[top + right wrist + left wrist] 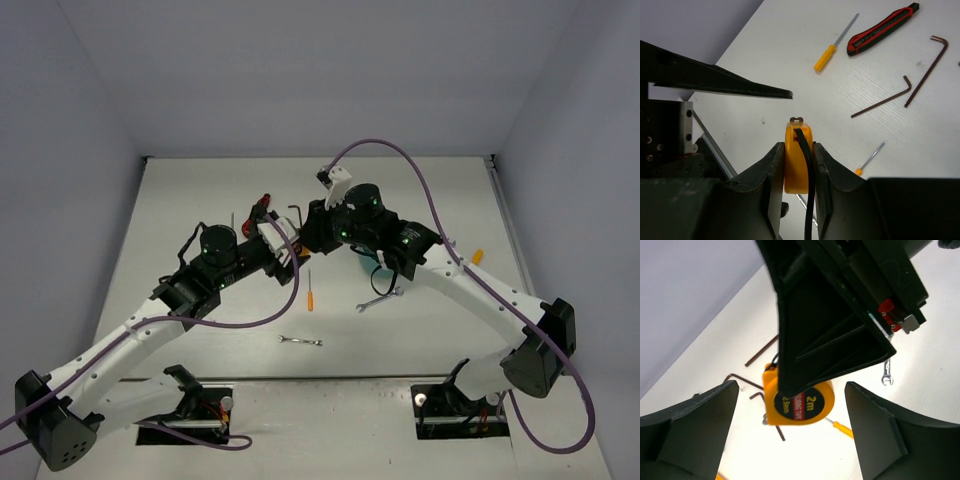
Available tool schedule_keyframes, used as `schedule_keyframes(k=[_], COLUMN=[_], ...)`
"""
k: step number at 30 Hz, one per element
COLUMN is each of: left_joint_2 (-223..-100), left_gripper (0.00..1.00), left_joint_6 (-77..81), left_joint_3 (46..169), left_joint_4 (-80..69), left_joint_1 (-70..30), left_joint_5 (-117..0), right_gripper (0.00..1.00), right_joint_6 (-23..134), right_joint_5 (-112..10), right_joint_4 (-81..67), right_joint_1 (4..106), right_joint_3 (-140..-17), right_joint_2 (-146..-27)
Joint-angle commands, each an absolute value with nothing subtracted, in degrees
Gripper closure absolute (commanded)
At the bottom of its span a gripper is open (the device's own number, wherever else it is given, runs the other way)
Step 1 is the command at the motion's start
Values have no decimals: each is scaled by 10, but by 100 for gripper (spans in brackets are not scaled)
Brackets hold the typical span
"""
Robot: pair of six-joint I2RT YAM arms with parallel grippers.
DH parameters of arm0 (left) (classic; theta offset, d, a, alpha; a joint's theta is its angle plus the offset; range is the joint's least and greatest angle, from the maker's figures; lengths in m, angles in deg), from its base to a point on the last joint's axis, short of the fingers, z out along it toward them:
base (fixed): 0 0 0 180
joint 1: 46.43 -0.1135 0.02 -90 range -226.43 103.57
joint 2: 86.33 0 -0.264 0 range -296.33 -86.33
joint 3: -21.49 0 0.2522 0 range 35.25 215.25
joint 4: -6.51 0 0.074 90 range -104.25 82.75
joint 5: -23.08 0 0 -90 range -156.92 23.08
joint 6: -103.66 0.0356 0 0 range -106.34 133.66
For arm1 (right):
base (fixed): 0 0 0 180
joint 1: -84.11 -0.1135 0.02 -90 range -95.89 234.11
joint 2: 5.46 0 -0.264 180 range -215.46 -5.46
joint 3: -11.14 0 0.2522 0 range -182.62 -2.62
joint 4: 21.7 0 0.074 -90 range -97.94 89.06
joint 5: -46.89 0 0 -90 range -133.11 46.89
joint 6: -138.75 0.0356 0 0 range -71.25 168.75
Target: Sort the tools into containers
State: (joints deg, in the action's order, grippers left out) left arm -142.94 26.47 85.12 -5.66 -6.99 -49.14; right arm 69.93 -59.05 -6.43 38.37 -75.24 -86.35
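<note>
My right gripper (797,148) is shut on the small yellow tape measure (796,165), with a finger (774,172) flat against each face and a black strap running down its edge. In the left wrist view the tape measure (799,405) hangs above the table, pinched by the right arm's black finger (825,325). My left gripper (790,435) stands open and wide on both sides of it, without touching. The two grippers meet over the table's middle (298,238). The teal tub (372,262) is mostly hidden under the right arm.
On the table lie a red-and-black-handled tool (882,23), an orange screwdriver (829,51), three dark hex keys (882,100) (927,70), another orange screwdriver (310,291), a silver wrench (380,299) and a smaller wrench (300,341).
</note>
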Motion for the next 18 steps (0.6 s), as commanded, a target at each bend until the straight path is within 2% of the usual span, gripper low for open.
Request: schedule_keyframes(k=[1, 5, 13, 15, 18], left_joint_2=[-1403, -1397, -1426, -1436, -1442], left_gripper=[14, 13, 13, 13, 13], left_joint_6=[233, 189, 81, 50, 10], left_joint_3=[870, 898, 1000, 1016, 1004], left_joint_4=[-13, -70, -315, -370, -396], left_joint_1=[-67, -68, -83, -113, -206], left_joint_5=[-543, -626, -841, -856, -793], right_gripper=[100, 100, 100, 100, 100], right_joint_6=[663, 643, 584, 579, 578], right_joint_5=[-522, -474, -342, -316, -308], right_joint_4=[-87, -80, -50, -50, -49], right_joint_1=[401, 454, 598, 629, 670], right_joint_3=[-761, -759, -741, -733, -724], right_joint_2=[-818, -801, -767, -774, -792])
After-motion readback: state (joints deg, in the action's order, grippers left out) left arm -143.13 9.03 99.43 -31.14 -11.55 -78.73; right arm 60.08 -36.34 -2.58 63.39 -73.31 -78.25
